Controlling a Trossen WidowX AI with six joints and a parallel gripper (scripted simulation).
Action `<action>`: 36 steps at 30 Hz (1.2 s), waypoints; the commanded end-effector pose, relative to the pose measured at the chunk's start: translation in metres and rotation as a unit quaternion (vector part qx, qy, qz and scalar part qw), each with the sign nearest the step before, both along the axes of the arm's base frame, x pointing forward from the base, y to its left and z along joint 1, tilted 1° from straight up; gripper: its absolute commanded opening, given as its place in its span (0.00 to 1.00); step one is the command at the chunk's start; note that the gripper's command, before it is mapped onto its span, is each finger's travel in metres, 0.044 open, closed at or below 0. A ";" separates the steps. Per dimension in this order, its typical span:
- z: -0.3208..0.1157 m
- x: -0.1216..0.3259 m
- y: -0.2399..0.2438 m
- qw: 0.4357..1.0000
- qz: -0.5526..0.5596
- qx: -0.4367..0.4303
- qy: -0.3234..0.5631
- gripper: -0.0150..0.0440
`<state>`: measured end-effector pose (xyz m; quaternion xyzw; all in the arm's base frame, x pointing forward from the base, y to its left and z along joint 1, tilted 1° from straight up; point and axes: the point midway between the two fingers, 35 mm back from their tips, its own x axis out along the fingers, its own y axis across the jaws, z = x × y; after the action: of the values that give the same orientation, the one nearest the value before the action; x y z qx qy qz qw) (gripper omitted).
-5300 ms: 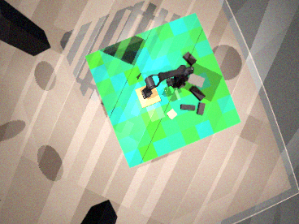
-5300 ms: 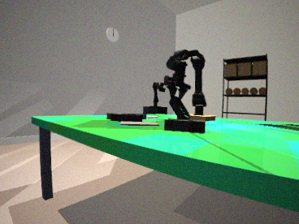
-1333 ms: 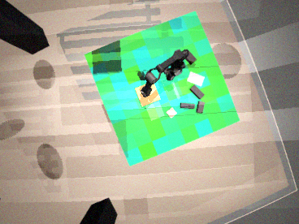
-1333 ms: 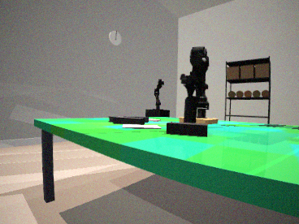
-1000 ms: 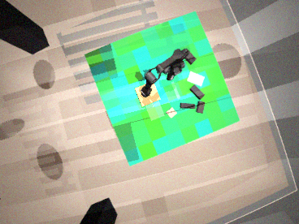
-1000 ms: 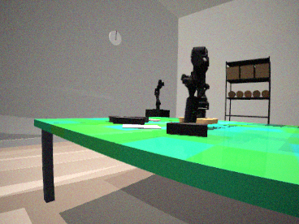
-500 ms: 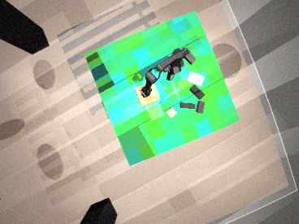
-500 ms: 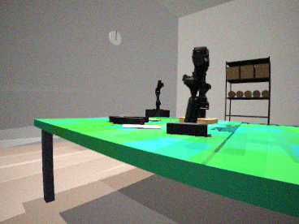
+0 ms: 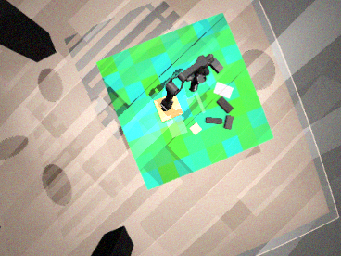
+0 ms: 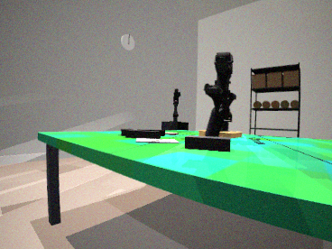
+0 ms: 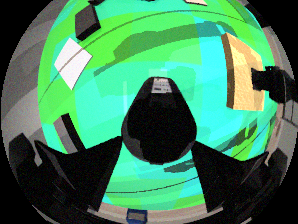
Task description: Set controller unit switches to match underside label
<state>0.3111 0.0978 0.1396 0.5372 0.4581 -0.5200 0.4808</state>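
Observation:
My gripper (image 9: 194, 84) (image 11: 157, 143) hangs above the green bench, its two black fingers at either side of a dark unit (image 11: 159, 120). The unit fills the space between the fingertips and is clear of the bench, one narrow end pointing away from the wrist camera. A small pale label (image 11: 161, 85) with fine dark marks shows near its far end. The marks are too blurred to read as squares. No rocker switches or numbers can be made out. In the exterior view the gripper and unit merge with the arm's dark outline.
The arm stands on a wooden board (image 9: 175, 111) (image 11: 244, 75). A dark block (image 9: 216, 65) (image 10: 207, 143) (image 11: 70, 133) lies near the arm. A white card (image 9: 223, 90) (image 10: 157, 141) (image 11: 73, 63), another dark block (image 9: 224, 105) (image 11: 87, 22), two dark modules and a small pale square (image 9: 195, 128) lie farther off.

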 end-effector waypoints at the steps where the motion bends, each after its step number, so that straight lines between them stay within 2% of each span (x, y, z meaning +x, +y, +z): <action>1: -0.007 0.001 0.004 1.000 -0.002 0.005 0.007 0.83; 36: -0.018 0.004 0.029 1.000 -0.001 0.016 0.006 0.83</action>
<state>0.3146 0.1250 0.1304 0.5487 0.4673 -0.5067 0.4731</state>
